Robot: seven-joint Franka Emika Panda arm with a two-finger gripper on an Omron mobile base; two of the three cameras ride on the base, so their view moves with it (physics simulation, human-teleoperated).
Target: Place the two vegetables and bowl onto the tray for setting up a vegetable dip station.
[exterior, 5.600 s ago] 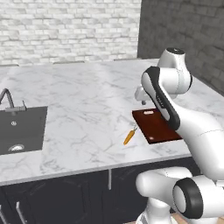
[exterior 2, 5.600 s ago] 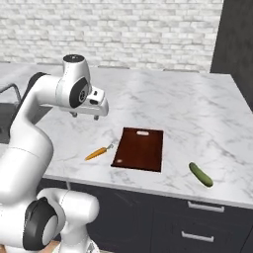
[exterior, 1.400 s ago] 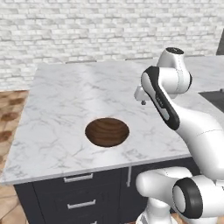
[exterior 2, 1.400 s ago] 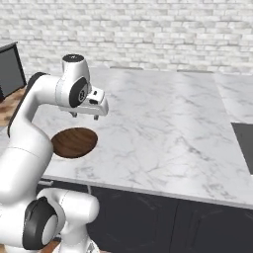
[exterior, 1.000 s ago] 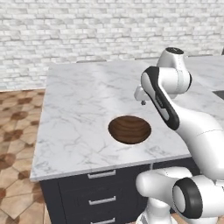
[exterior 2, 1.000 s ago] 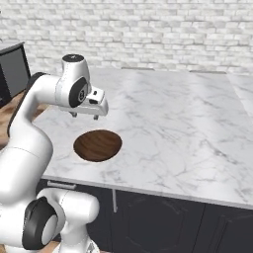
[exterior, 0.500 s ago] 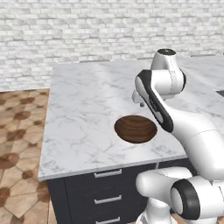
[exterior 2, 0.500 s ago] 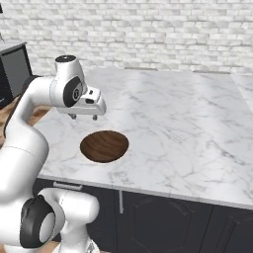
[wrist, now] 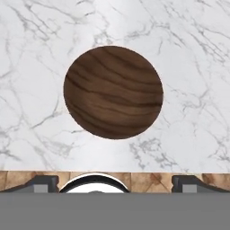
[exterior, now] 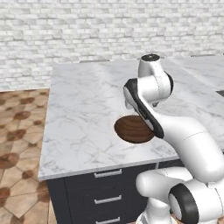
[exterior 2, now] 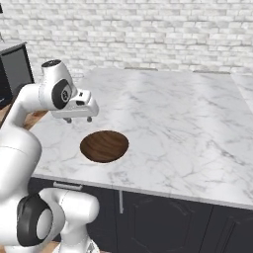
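I hold the gripper spread wide above the bowl, which lies near the counter edge, ready for descent.

I see the bowl as dark brown wood with wavy grain and a matt finish. The desk around it reads as smooth white marble with grey veins. Behind the desk, the wall looks like rough pale brick.

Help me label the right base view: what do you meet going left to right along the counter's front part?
End effector → bowl → bare marble counter.
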